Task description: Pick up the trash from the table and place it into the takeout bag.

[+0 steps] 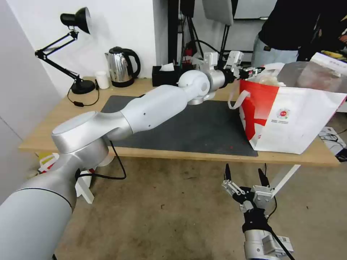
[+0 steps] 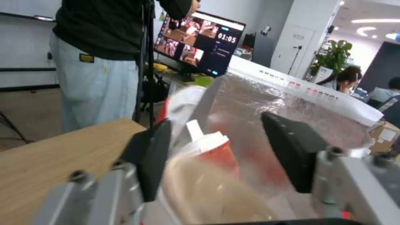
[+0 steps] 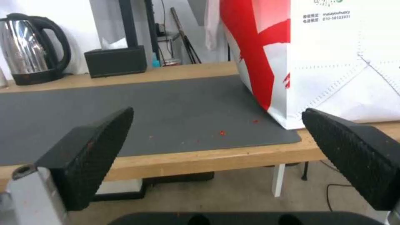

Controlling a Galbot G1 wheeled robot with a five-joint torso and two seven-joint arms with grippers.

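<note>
The takeout bag [image 1: 296, 115] stands open on the right end of the table [image 1: 54, 126], partly on the dark grey mat [image 1: 188, 126]. My left arm stretches across the mat, and my left gripper [image 1: 253, 72] hovers open at the bag's near top rim. In the left wrist view, the fingers [image 2: 154, 156] are spread wide with nothing between them. Beyond them, inside the foil lining [image 2: 292, 103], lie the red lidded drink cup [image 2: 212, 150] and the beige bowl [image 2: 204, 193]. My right gripper [image 1: 244, 169] hangs open below the table's front edge, empty.
A desk lamp [image 1: 72, 47], a small white cup [image 1: 102, 79], a kettle [image 1: 121, 66] and a black tissue box [image 1: 164, 75] line the table's back edge. A person [image 1: 289, 32] stands behind the bag. Red crumbs [image 3: 222, 132] dot the mat.
</note>
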